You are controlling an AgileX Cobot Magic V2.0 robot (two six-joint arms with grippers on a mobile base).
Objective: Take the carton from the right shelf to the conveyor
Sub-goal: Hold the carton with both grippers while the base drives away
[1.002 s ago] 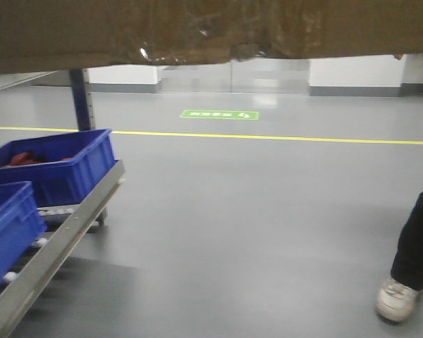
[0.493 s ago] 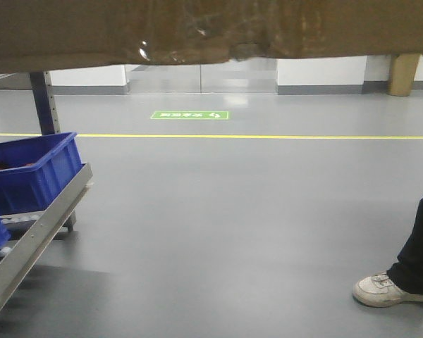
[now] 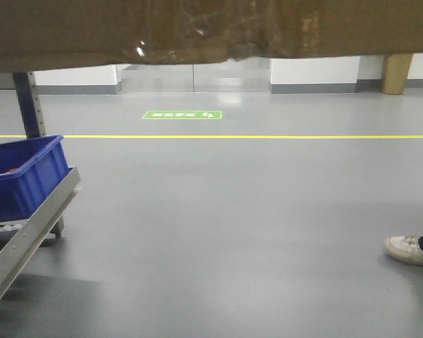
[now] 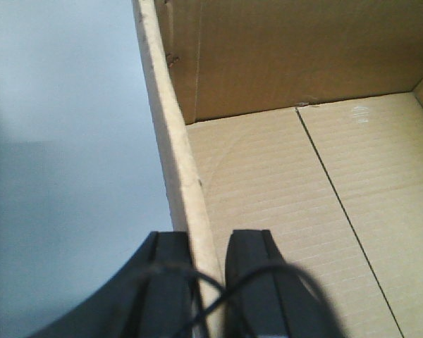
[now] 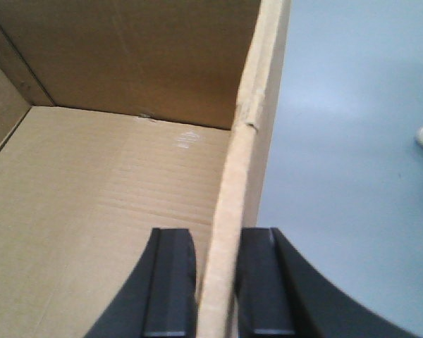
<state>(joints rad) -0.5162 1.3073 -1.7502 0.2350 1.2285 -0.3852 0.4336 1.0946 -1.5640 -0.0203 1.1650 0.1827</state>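
Above the grey floor (image 3: 254,211), we held the carton (image 3: 197,28) clear of any support; left tool (image 4: 201,243) and right tool (image 5: 217,243) each clamped narrow on an opposite side wall, likely keeping it level for carrying. We saw no conveyor.

No text can be read. The only sign is a green rectangular floor marking (image 3: 182,115) on the grey floor (image 3: 254,225), just beyond the yellow line (image 3: 268,136) and left of its middle in the front view. It carries a row of white characters with a white shape at its right end, all too blurred and small to make out.
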